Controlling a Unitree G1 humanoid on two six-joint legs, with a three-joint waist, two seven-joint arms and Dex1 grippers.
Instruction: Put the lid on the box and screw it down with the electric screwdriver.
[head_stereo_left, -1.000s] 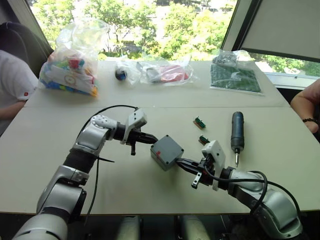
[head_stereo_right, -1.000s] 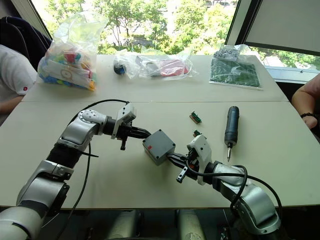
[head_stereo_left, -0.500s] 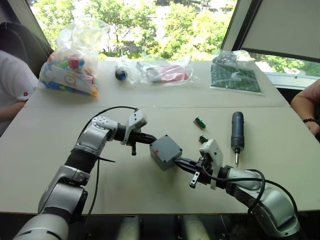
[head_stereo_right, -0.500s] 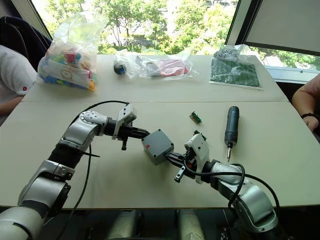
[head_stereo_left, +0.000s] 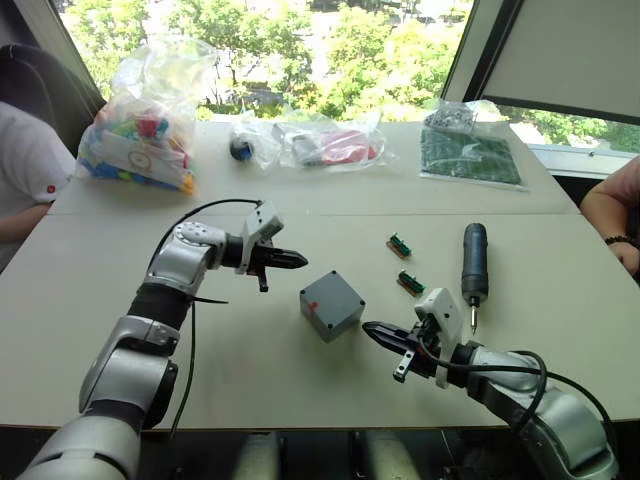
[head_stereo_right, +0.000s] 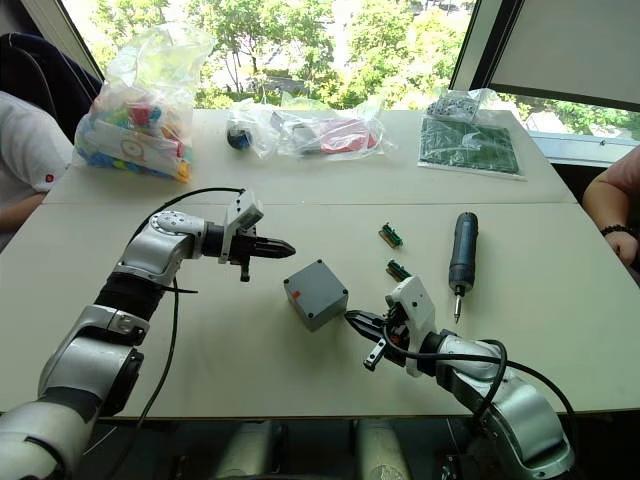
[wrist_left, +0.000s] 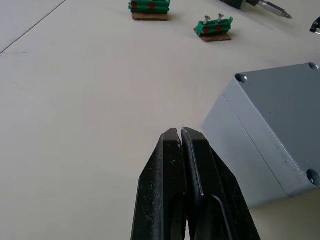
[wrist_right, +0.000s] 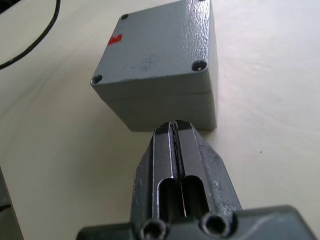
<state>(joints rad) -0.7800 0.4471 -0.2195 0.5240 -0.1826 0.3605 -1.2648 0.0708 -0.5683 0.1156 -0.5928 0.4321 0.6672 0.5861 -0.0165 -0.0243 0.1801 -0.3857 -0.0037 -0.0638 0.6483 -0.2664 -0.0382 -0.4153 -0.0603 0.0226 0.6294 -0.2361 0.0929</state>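
Note:
The grey box (head_stereo_left: 331, 305) rests on the table between my two grippers, a small red mark on one face. The lid (wrist_right: 165, 45), with its corner screw holes, sits closed on it, and a seam runs between lid and box. My left gripper (head_stereo_left: 303, 261) is shut and empty, a short gap to the box's far left. My right gripper (head_stereo_left: 368, 328) is also shut and empty, just off the box's near right corner. The electric screwdriver (head_stereo_left: 474, 265) lies on the table to the right, its bit pointing toward me.
Two small green terminal blocks (head_stereo_left: 400, 244) (head_stereo_left: 408, 281) lie between the box and the screwdriver. Plastic bags of parts (head_stereo_left: 150, 120) (head_stereo_left: 330, 143) and a green board (head_stereo_left: 470, 155) line the far side. People's arms (head_stereo_left: 612, 215) show at both table ends.
Both grippers have drawn back from the box, which they were touching from either side. The left moved left, the right moved right and toward me. The box now rests alone.

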